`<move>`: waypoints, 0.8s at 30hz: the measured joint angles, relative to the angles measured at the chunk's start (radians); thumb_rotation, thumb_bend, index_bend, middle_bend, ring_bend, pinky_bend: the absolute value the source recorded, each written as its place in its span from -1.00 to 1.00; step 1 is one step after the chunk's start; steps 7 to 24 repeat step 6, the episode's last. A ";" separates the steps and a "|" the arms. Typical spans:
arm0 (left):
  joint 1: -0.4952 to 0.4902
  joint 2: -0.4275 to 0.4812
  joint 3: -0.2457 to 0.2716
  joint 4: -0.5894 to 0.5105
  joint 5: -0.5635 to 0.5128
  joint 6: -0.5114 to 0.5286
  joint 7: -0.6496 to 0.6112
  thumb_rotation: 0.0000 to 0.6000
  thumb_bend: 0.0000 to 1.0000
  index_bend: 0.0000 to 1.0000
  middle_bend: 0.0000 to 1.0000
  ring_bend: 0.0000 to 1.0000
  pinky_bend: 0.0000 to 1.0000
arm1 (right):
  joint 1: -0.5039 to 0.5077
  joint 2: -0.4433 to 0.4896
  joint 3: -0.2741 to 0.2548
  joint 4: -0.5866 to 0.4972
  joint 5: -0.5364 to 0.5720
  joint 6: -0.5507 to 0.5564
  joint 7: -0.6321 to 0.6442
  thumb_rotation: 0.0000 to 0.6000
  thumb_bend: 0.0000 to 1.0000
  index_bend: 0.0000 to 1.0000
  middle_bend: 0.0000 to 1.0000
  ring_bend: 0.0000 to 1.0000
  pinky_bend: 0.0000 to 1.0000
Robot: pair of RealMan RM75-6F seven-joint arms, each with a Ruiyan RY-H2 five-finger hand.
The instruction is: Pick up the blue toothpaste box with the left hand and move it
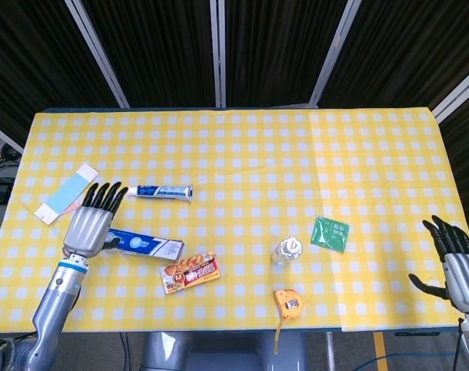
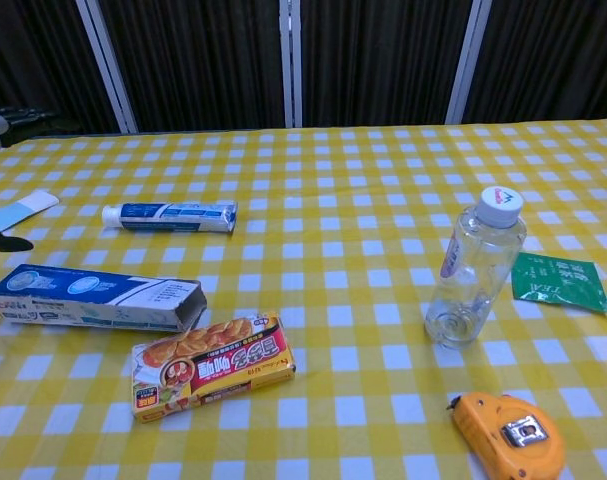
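Note:
The blue toothpaste box lies flat on the yellow checked table, left of the middle near the front, its right end just above the snack box. In the chest view the toothpaste box rests lengthwise on the cloth. My left hand hovers over the box's left end with its fingers stretched out and apart, holding nothing; its thumb and some fingers show at the chest view's left edge, above the box. My right hand hangs open off the table's right front corner.
A toothpaste tube lies behind the box, and a light blue card sits at the far left. A clear bottle stands mid-right, with a green packet to its right and an orange tape measure by the front edge.

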 measured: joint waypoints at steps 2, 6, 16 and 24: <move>0.048 -0.013 0.028 0.015 0.036 0.066 -0.018 1.00 -0.98 -1.00 -1.00 -1.00 -1.00 | 0.001 -0.004 -0.002 -0.001 -0.002 0.000 -0.013 1.00 -0.83 -0.96 -1.00 -1.00 -1.00; 0.142 -0.033 0.077 0.059 0.109 0.180 -0.073 1.00 -0.98 -1.00 -1.00 -1.00 -1.00 | 0.002 -0.014 -0.004 -0.002 -0.005 -0.001 -0.037 1.00 -0.84 -0.96 -1.00 -1.00 -1.00; 0.142 -0.033 0.077 0.059 0.109 0.180 -0.073 1.00 -0.98 -1.00 -1.00 -1.00 -1.00 | 0.002 -0.014 -0.004 -0.002 -0.005 -0.001 -0.037 1.00 -0.84 -0.96 -1.00 -1.00 -1.00; 0.142 -0.033 0.077 0.059 0.109 0.180 -0.073 1.00 -0.98 -1.00 -1.00 -1.00 -1.00 | 0.002 -0.014 -0.004 -0.002 -0.005 -0.001 -0.037 1.00 -0.84 -0.96 -1.00 -1.00 -1.00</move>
